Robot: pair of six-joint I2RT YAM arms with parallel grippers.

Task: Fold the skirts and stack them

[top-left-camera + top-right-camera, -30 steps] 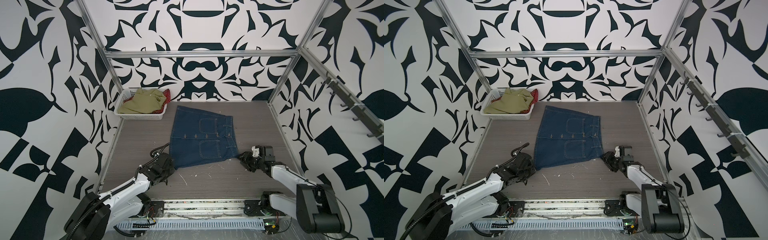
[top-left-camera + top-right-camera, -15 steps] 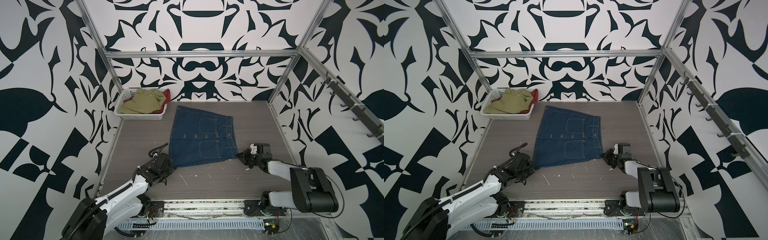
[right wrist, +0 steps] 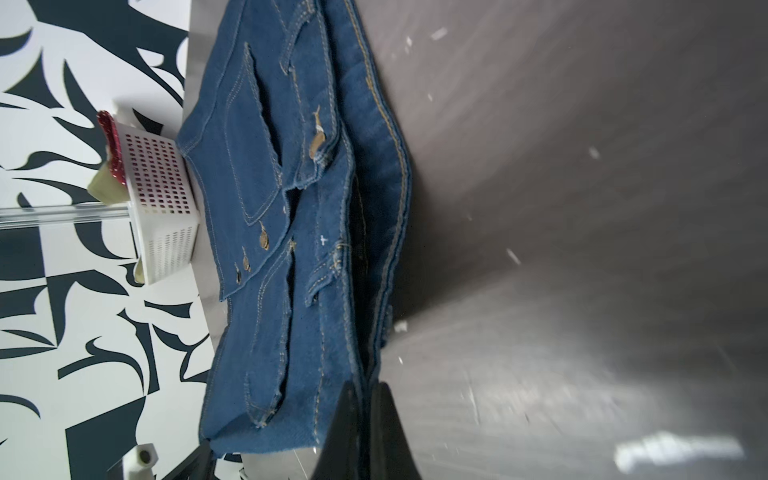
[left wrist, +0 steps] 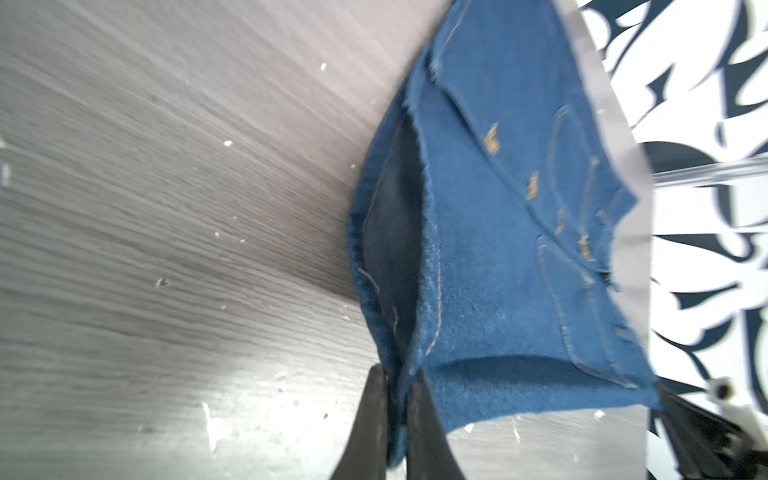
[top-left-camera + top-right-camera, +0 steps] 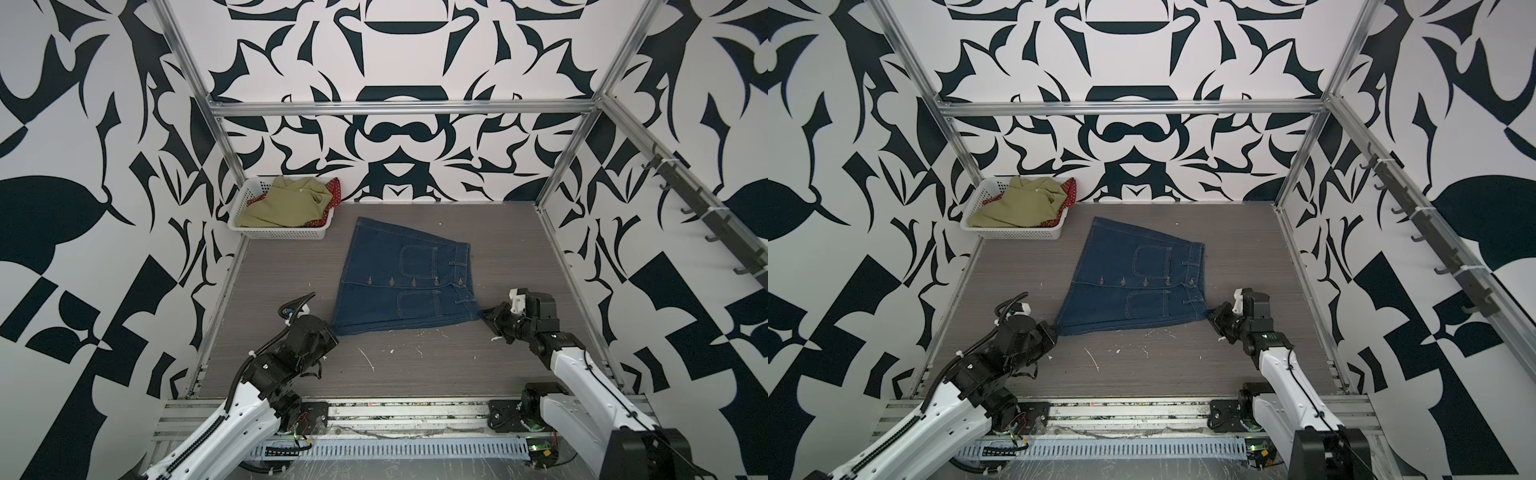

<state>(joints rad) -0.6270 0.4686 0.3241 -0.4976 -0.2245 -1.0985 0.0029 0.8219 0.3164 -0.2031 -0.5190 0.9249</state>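
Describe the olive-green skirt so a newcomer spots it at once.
In the far left corner of the table stands a white basket. The olive-green skirt lies crumpled on top inside it. It is plain, unlike the red dotted skirt peeking out beneath.

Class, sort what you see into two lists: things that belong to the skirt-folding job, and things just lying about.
Job: denim skirt, olive-green skirt, red polka-dot skirt, left gripper, right gripper, white basket.
Lying about: white scraps on the table, wall hooks.

White perforated basket (image 5: 282, 233) sits in the far left corner of the grey woodgrain bench (image 5: 519, 249). Little white flecks (image 5: 366, 360) dot the near part, and there's a hook rail (image 5: 706, 208) along the right wall.
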